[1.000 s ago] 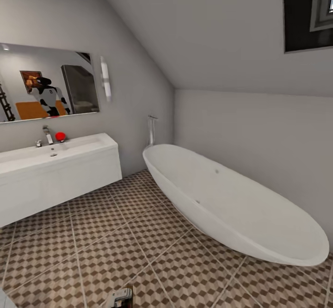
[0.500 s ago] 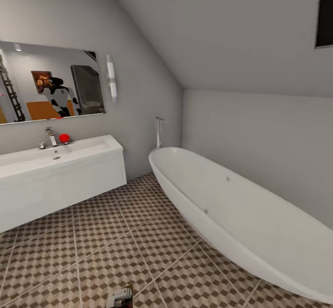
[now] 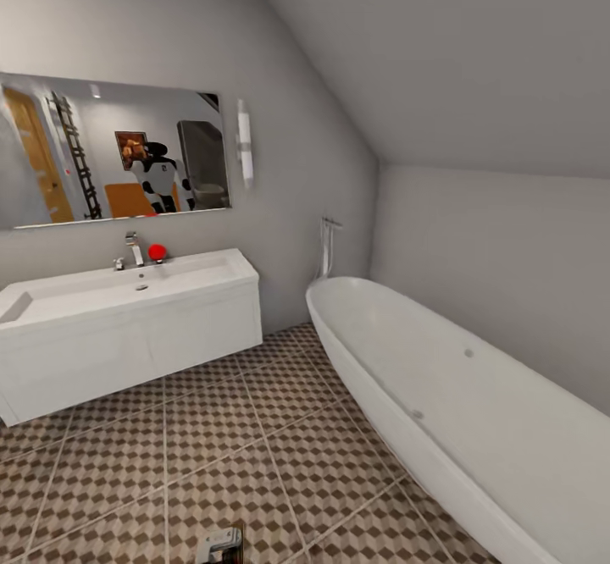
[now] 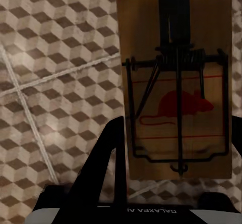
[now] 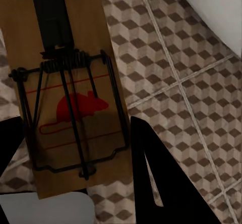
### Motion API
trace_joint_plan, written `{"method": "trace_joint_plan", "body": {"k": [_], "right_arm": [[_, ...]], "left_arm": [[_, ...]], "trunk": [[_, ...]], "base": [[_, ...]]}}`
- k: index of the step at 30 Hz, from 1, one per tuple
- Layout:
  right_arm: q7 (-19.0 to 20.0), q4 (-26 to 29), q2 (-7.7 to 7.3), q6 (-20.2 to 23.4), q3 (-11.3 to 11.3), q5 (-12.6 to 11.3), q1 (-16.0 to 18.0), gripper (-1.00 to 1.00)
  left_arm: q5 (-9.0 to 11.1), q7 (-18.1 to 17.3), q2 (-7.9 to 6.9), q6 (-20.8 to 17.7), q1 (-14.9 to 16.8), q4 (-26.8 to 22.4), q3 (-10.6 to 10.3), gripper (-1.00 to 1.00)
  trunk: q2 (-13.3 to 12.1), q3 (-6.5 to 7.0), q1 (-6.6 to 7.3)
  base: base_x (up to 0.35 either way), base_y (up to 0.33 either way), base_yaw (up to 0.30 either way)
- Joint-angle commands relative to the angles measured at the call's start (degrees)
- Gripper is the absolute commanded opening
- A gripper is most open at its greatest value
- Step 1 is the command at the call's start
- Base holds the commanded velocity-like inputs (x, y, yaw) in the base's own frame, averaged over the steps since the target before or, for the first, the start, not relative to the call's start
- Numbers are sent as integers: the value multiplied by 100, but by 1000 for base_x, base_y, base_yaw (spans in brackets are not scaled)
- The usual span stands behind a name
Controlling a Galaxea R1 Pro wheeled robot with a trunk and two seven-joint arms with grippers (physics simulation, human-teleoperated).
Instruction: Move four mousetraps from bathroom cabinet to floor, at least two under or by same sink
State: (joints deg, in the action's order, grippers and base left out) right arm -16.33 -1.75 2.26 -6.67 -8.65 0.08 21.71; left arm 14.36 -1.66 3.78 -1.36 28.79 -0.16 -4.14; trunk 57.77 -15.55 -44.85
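- The left hand (image 4: pixel 174 183) grips a mousetrap (image 4: pixel 176 77), a brown wooden board with a black wire frame and a red mouse printed on it; one dark finger (image 4: pixel 108 163) lies along the board's edge and the other shows at its opposite edge
- This board hangs above the bathroom floor (image 4: pixel 55 72), whose cube-patterned tiles and pale grout lines spread out behind it
- The right hand (image 5: pixel 75 183) grips a second mousetrap (image 5: pixel 70 93) of the same kind, with a dark finger (image 5: pixel 148 173) on one side of the board and another on the far side
- Behind that trap lies the same tiled floor, with a white curved edge of the bathtub (image 5: pixel 212 7) at one corner
- In the head view the sink (image 3: pixel 127 327), a wide white basin with a plain front, hangs on the wall at left, above the bathroom floor (image 3: pixel 220 454)
- A chrome tap (image 3: pixel 134 249) and a small red object (image 3: pixel 157 251) stand at the back of the sink, below a wall mirror (image 3: pixel 110 149)
- The oval bathtub (image 3: pixel 440 395) stands on the floor at right, well apart from the sink
- A small grey part of the robot (image 3: pixel 222 543) shows at the lower edge of the head view
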Motion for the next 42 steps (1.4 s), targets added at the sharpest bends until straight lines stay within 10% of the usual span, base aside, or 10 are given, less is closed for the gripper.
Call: {"method": "trace_joint_plan", "body": {"k": [1,42], "right_arm": [[-46,-20,2,-27,-32,-8,8,-100],[-46,-18,-2,-27,-32,-8,9,-100]], "left_arm": [[49,-1,0,-14,4,-2,-43,-100],[49,-1,0,-14,4,-2,-43,-100]], "trunk": [[4,-7,-4],[4,-7,-4]], "base": [[324,0,276],[324,0,276]]}}
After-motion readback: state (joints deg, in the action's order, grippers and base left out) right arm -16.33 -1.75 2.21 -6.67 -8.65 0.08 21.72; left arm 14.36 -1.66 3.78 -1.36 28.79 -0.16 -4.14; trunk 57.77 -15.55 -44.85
